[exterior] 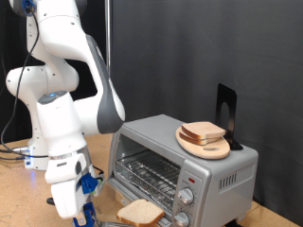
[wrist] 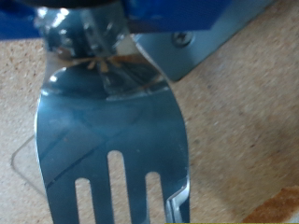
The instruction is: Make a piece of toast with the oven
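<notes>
The silver oven stands at the exterior view's right, its wire rack showing at the front and two knobs on its right panel. The piece of toast lies low in front of the oven, and its brown edge shows in the wrist view. My gripper hangs low to the exterior view's left of the toast. It is shut on a slotted metal spatula, whose blade fills the wrist view below the gripper and hovers over the wooden tabletop.
A round wooden plate with two more bread slices sits on top of the oven. A black stand rises behind it. Cables lie on the tabletop at the exterior view's left, and a dark curtain hangs behind.
</notes>
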